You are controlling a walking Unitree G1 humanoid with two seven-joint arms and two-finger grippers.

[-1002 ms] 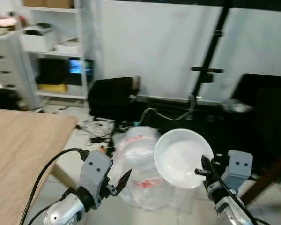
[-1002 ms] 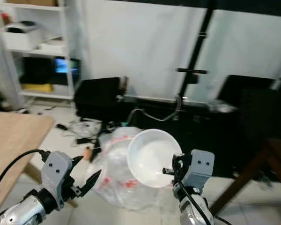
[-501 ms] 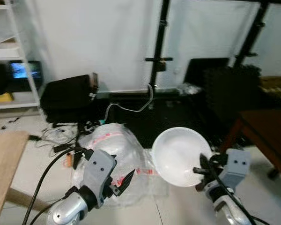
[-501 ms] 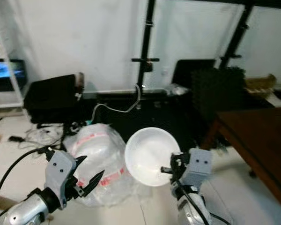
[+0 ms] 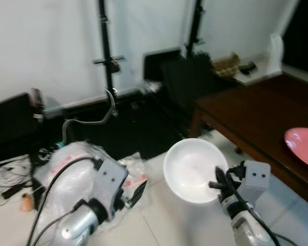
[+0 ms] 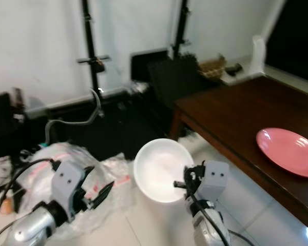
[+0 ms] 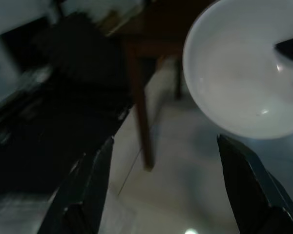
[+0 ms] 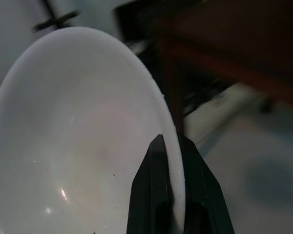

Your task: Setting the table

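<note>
My right gripper [image 5: 219, 185] is shut on the rim of a white bowl [image 5: 194, 169], held up over the pale floor; the wrist view shows its fingers [image 8: 158, 195] pinching the bowl's edge [image 8: 78, 136]. A dark brown table [image 6: 236, 113] stands at the right with a pink plate [image 6: 289, 151] on it. My left gripper [image 5: 138, 190] hangs open and empty at lower left, its fingers [image 7: 88, 190] spread wide, with the bowl [image 7: 244, 73] ahead of it.
A clear plastic bag [image 5: 66, 164] lies on the floor at left among cables. Black stands [image 5: 107, 56] and black cases [image 5: 185, 77] line the white wall. A white object [image 5: 274, 48] sits at the table's far end.
The whole view has swung right: the shelves and light wooden table have left the picture, the dark table and pink plate have come in. The bowl stays held in my right gripper.
</note>
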